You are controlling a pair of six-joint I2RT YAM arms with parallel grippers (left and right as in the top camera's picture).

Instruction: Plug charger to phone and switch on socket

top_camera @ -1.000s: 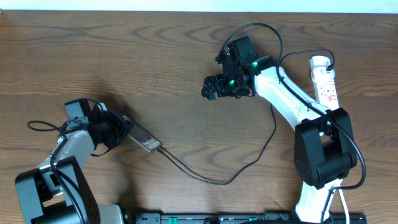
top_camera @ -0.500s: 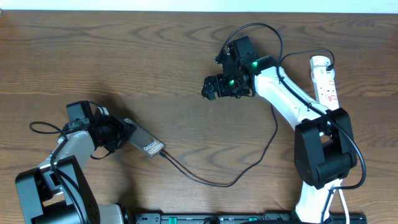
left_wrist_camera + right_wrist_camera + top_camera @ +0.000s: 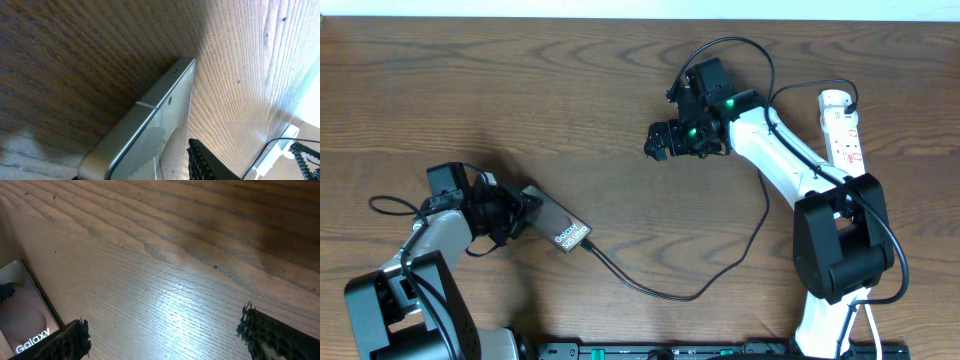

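The phone [image 3: 558,226] lies at the table's left, its "Galaxy" lettered end toward the middle. My left gripper [image 3: 512,214] is opening at its other end. In the left wrist view the phone's metal edge and glossy face [image 3: 150,125] fill the middle, with one black finger [image 3: 202,161] beside it. The charger cable [image 3: 720,270] runs from the phone's lettered end, where its plug tip [image 3: 590,245] meets the phone, across the table toward the socket [image 3: 843,125] at the far right. My right gripper [image 3: 665,140] is open and empty above bare wood; its wrist view shows the phone's lettered end [image 3: 25,330].
The right arm's base [image 3: 840,250] stands in front of the socket. A black rail [image 3: 700,350] runs along the table's front edge. The charger cable loops across the table's front middle.
My left gripper has shifted slightly toward the front right with the phone, and the phone has turned a little. The cable end followed it. The right arm has not moved.
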